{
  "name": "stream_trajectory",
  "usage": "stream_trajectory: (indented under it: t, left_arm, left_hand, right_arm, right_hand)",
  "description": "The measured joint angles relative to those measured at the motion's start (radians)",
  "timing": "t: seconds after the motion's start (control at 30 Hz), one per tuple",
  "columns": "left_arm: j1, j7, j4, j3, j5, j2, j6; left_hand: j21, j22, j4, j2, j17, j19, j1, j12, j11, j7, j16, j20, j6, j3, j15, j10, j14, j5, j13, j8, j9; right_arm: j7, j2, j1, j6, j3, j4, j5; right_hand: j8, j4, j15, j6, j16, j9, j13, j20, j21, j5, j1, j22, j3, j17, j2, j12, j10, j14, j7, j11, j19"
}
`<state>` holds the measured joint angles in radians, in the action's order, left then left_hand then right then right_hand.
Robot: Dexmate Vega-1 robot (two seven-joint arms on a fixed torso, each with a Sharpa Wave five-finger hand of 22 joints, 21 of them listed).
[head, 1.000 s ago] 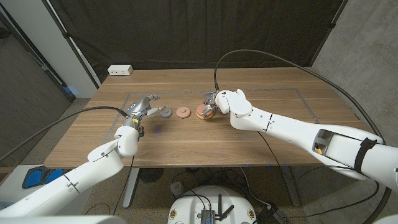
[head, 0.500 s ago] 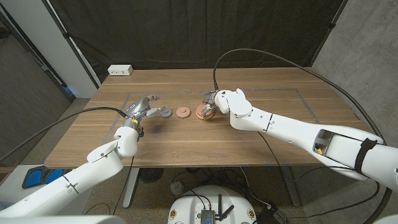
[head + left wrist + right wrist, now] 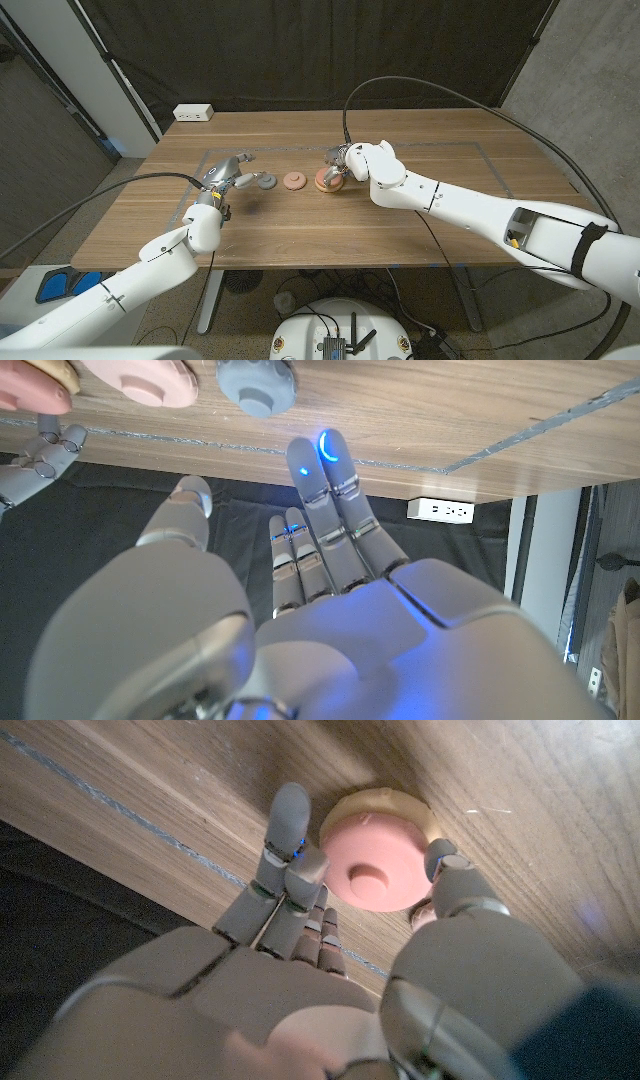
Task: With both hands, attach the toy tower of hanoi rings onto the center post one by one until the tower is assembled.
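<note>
Near the frame's middle, the pink ring (image 3: 375, 870) on the tan base (image 3: 415, 812) is loosely framed by the right robot hand (image 3: 338, 167); a slip could happen. The left robot hand (image 3: 228, 172) is spread apart beside the grey ring (image 3: 265, 181).

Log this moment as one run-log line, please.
left hand: open, beside grey ring | right hand: fingers around pink ring on tan base | loose pink ring: on table
</note>
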<state>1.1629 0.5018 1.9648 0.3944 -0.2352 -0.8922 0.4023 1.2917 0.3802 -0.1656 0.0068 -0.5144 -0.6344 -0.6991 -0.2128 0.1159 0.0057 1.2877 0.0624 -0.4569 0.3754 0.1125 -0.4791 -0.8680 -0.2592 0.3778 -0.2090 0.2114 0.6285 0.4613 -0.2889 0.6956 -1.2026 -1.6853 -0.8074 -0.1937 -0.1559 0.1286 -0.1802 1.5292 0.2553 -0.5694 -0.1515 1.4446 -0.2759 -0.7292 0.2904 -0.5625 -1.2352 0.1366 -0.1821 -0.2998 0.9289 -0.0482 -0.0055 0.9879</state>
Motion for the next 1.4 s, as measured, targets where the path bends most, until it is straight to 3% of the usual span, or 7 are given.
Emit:
stream_trajectory:
  t: [0.47, 0.8, 1.4]
  left_arm:
    - [-0.011, -0.002, 0.003, 0.006, -0.005, 0.006, 0.008]
    - [-0.021, -0.003, -0.002, 0.012, -0.006, 0.017, 0.012]
    - [-0.033, 0.001, 0.003, 0.022, -0.017, 0.027, 0.028]
  left_hand:
    - [0.011, -0.005, 0.000, 0.000, 0.000, 0.004, 0.000, 0.000, 0.000, 0.000, 0.000, -0.003, 0.000, 0.000, 0.000, 0.000, 0.000, 0.000, 0.000, 0.000, 0.000]
    - [0.011, -0.009, 0.000, 0.000, 0.000, 0.004, 0.000, 0.000, 0.000, 0.000, 0.000, -0.003, 0.000, 0.000, 0.000, 0.000, 0.000, 0.000, 0.000, 0.000, 0.000]
    - [0.025, -0.014, 0.004, 0.000, 0.000, 0.004, 0.000, 0.006, 0.000, 0.000, 0.000, -0.003, 0.000, 0.004, 0.000, 0.000, 0.000, -0.004, 0.000, 0.000, 0.000]
  right_arm:
    - [-0.032, 0.033, -0.042, 0.006, 0.053, -0.061, 0.006]
    - [-0.082, 0.062, -0.081, 0.012, 0.098, -0.106, 0.027]
    - [-0.185, 0.130, -0.173, 0.015, 0.185, -0.198, 0.059]
  right_hand:
    - [-0.025, 0.000, 0.002, -0.042, 0.000, 0.000, 0.004, 0.000, 0.000, 0.006, 0.006, 0.000, 0.000, 0.004, -0.007, -0.020, -0.035, -0.002, 0.001, -0.019, 0.000]
    - [-0.037, 0.004, 0.002, -0.079, 0.000, -0.004, 0.006, 0.000, 0.000, 0.006, -0.005, 0.000, -0.013, 0.004, -0.037, -0.030, -0.072, -0.002, 0.011, -0.032, 0.000]
    - [-0.058, -0.011, 0.009, -0.136, 0.022, -0.005, 0.001, -0.009, 0.013, -0.007, -0.033, 0.000, -0.036, 0.001, -0.065, -0.051, -0.131, 0.024, 0.035, -0.066, 0.024]
